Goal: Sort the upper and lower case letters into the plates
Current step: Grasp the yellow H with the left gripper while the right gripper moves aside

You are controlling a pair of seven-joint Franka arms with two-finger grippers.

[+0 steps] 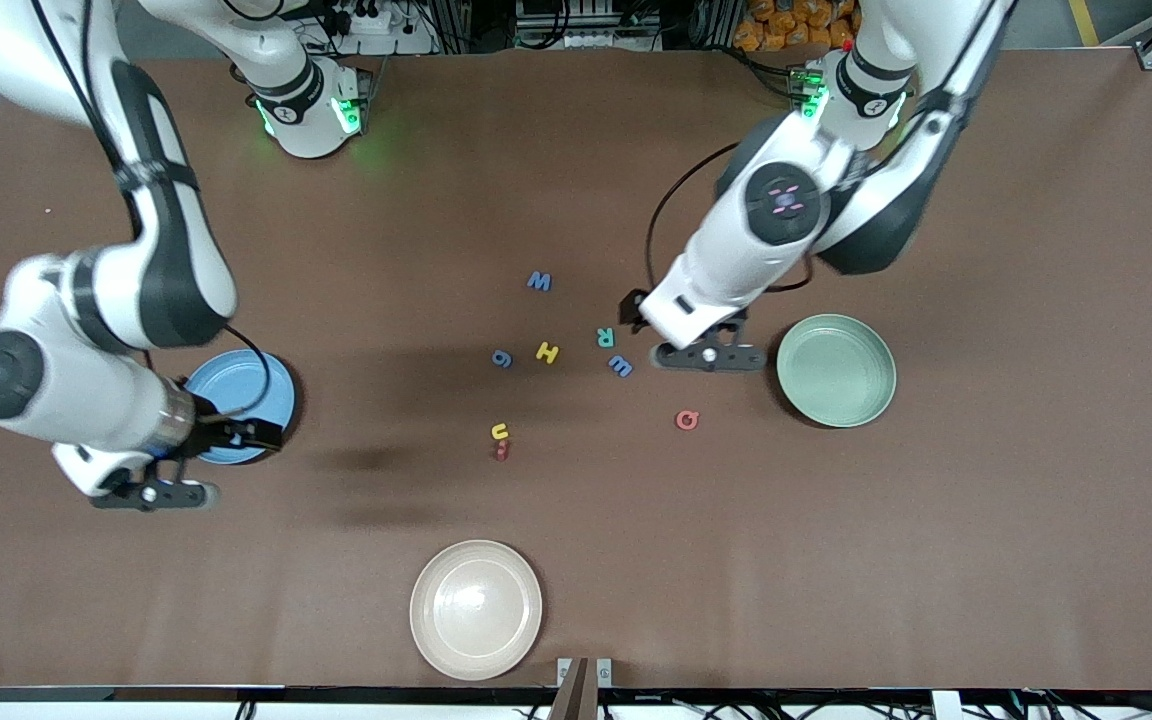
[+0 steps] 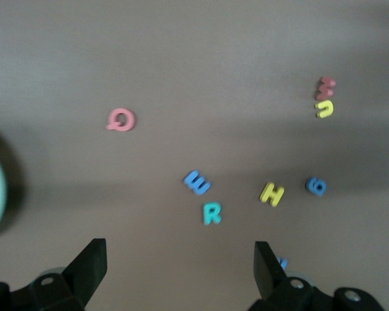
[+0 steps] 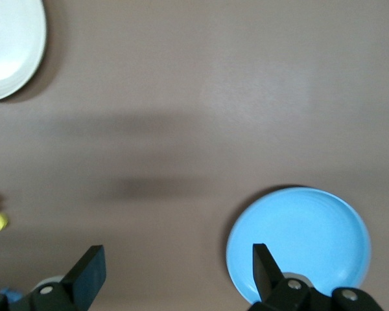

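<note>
Cream plate (image 1: 476, 610) nearest; left gripper (image 2: 180, 269) jaws apart over letters (image 1: 547, 352); right gripper (image 3: 179, 269) jaws apart beside blue plate (image 1: 256, 385).

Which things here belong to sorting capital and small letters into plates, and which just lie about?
Belongs: letters, e.g. yellow H, red Q; blue plate; green plate; cream plate; left gripper and right gripper, both open.
Lying about: nothing on the table.

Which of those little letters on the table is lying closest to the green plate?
The red Q. It lies alone on the brown table, beside the mint green plate, while the other letters cluster toward the table's middle.
</note>
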